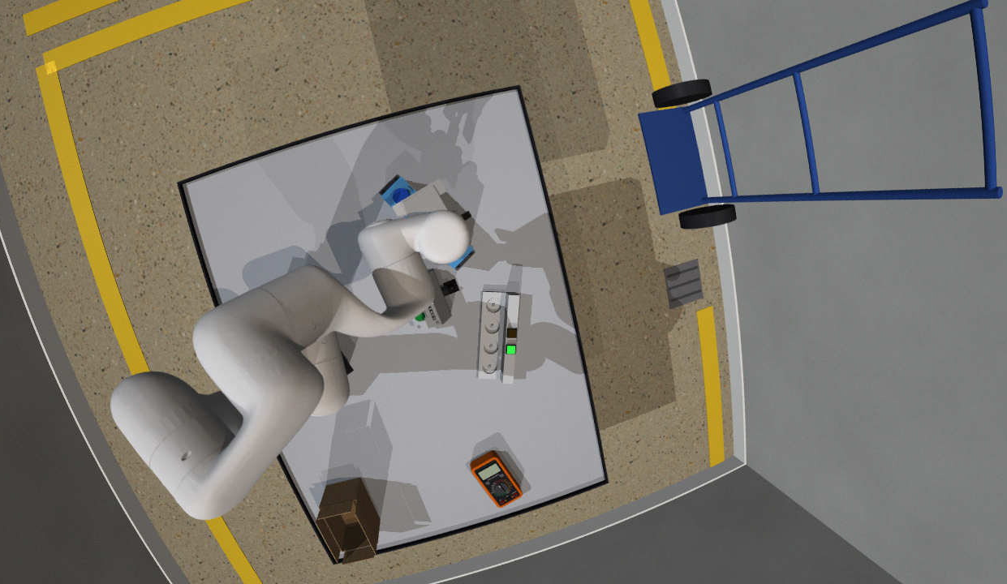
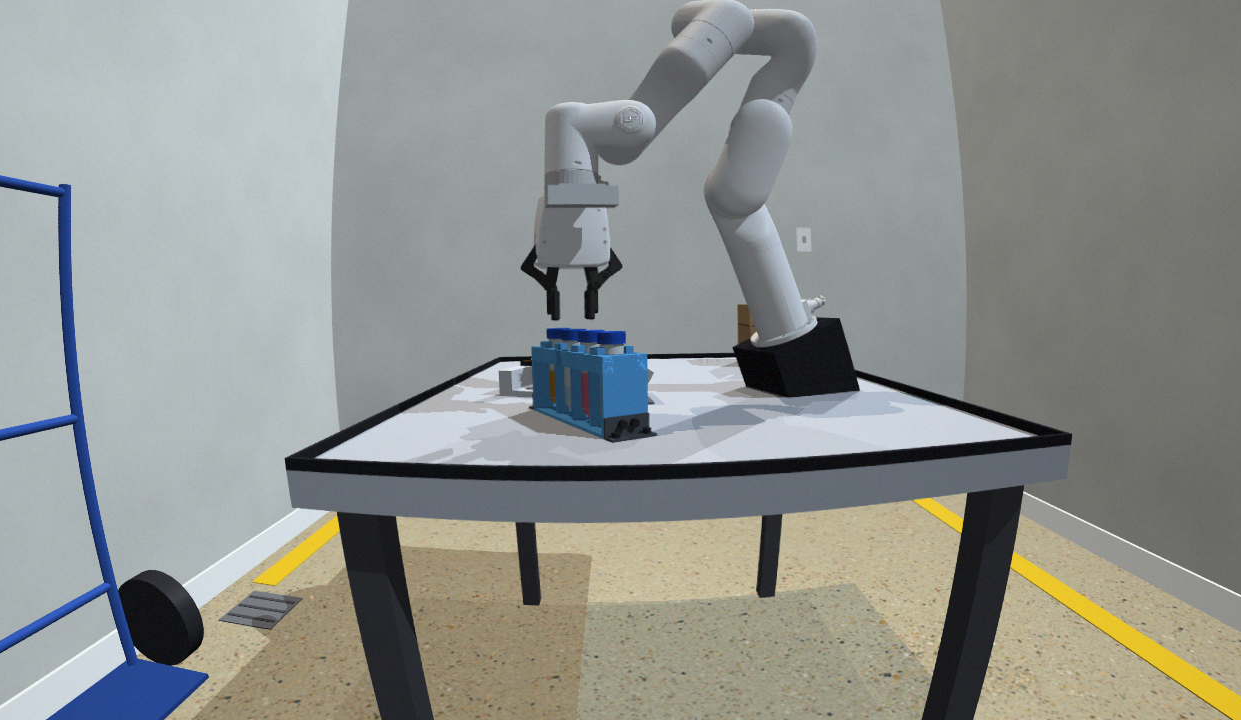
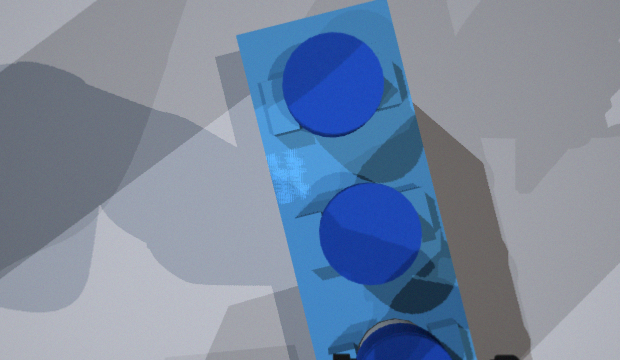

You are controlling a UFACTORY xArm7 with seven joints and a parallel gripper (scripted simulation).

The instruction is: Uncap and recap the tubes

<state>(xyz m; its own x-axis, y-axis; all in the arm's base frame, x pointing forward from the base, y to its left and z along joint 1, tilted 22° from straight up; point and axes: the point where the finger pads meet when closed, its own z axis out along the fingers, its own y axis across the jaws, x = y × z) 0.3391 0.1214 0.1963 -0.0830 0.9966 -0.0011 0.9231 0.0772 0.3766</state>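
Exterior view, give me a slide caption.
White arm's open pincer hovers above the blue-capped tubes in the blue decapping station.

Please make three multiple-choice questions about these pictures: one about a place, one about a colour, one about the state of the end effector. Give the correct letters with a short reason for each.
1. Where is the end effector?
A. Above the blue tube rack
B. On the cap tray
C. Beside the multimeter

2. Which lamp colour shows lit on the cap tray?
A. Red
B. Green
C. White

3. What is the state of the end effector?
A. Shut on a cap
B. Pressing a key
C. Open, holding nothing

Answers:
1 A: in the exterior view its fingertips hang over the caps of the tube rack.
2 B: the top view shows a bright green lamp.
3 C: its fingers stand apart with a bare gap, clear of the caps.
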